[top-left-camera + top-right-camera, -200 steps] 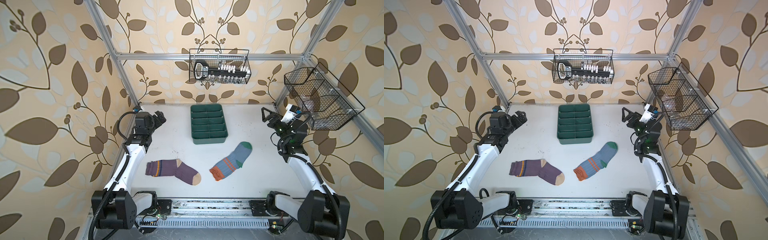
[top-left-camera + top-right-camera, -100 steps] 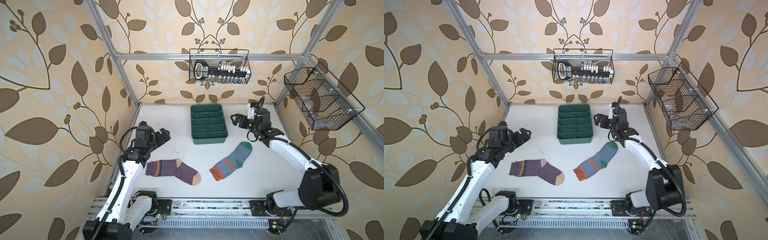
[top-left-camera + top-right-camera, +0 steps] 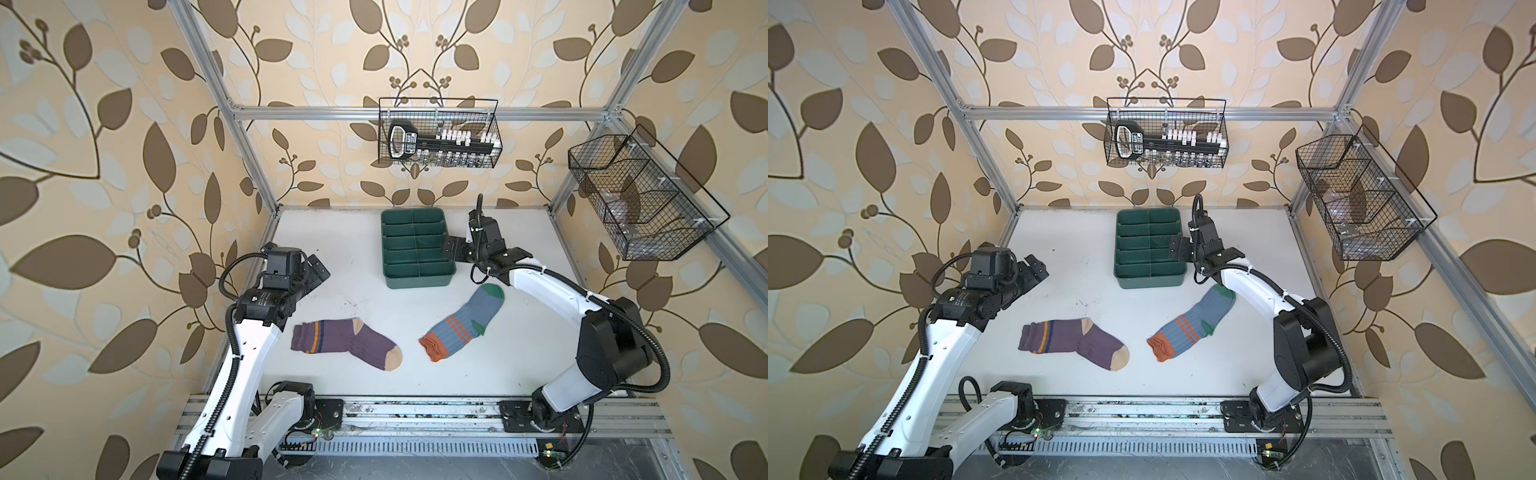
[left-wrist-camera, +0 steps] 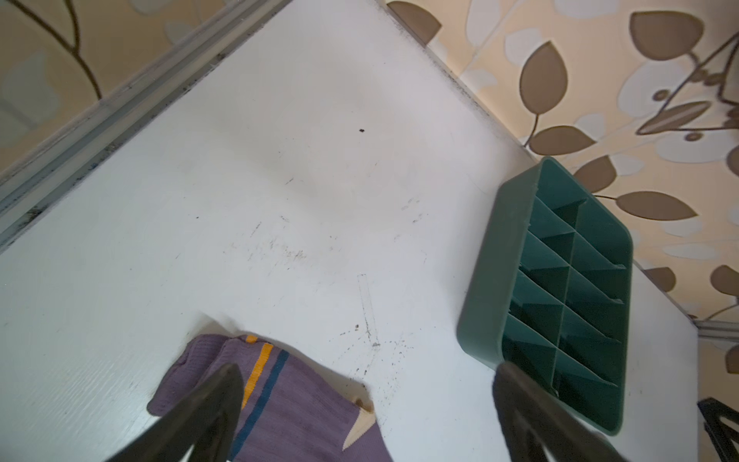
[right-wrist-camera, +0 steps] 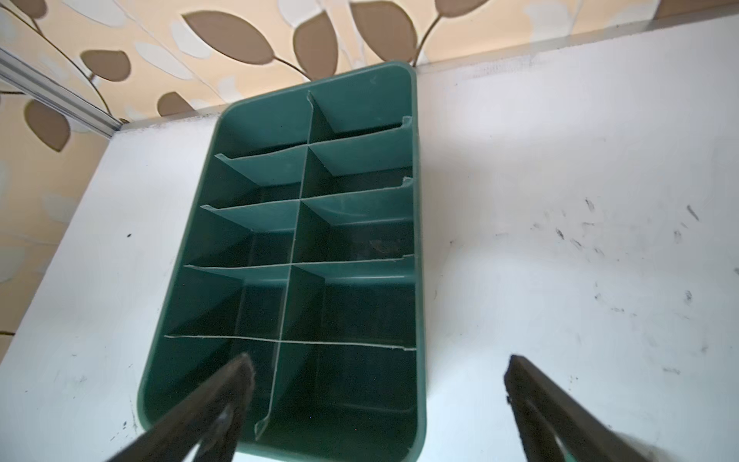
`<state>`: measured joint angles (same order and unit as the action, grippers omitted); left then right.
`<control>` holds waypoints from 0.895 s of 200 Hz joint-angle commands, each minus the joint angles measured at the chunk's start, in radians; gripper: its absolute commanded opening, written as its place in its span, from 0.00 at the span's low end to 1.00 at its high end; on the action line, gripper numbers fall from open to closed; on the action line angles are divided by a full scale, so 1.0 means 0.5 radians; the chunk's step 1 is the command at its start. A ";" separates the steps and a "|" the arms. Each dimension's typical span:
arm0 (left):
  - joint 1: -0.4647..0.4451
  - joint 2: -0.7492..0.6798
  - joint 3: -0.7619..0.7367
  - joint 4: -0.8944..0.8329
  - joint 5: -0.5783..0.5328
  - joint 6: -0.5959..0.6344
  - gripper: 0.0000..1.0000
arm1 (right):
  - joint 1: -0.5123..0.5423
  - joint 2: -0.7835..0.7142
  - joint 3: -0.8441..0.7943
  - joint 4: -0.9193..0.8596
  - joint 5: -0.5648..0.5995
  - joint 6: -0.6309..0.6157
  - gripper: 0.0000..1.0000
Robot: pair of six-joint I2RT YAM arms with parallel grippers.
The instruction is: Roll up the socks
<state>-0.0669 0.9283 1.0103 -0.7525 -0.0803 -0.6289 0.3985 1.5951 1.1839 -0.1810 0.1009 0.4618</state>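
- Table [image 3: 353, 249] comes first: we see a white, scuffed surface that carries everything else.
- We find the green divided tray [image 3: 417, 281] toward the back, near the middle.
- We see the purple sock [image 3: 345, 343] lying flat at the front left, its striped cuff toward the left arm and its tan toe toward the middle.
- We see the grey-blue sock [image 3: 465, 320] lying flat to its right, apart from it, with the orange cuff frontward and the green toe near the tray.
- Our left gripper [image 4: 368, 372] hovers near the purple cuff, jaws spread wide, holding nothing.
- Our right gripper [image 5: 380, 362] hovers at the tray's near right corner, jaws spread wide, holding nothing.
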 commanded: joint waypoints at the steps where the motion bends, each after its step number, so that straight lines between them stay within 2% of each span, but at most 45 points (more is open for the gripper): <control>1: -0.020 -0.055 -0.036 0.084 0.256 0.181 0.99 | -0.011 -0.058 -0.032 0.128 -0.039 -0.057 1.00; 29: -0.020 -0.038 -0.051 0.112 0.306 0.241 0.99 | -0.085 0.006 -0.109 0.264 -0.222 -0.024 1.00; 83: -0.020 0.021 -0.060 0.137 0.391 0.261 0.99 | -0.094 0.421 0.181 0.159 -0.374 -0.008 0.98; 120: -0.020 0.036 -0.062 0.148 0.422 0.263 0.99 | -0.045 0.608 0.323 0.137 -0.379 -0.006 0.95; 179: -0.020 0.040 -0.060 0.142 0.447 0.270 0.99 | 0.155 0.773 0.532 0.049 -0.325 -0.043 0.94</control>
<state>-0.0669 0.9531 0.9817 -0.7029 0.1284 -0.5209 0.4278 1.9415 1.3849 -0.1387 -0.0601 0.4545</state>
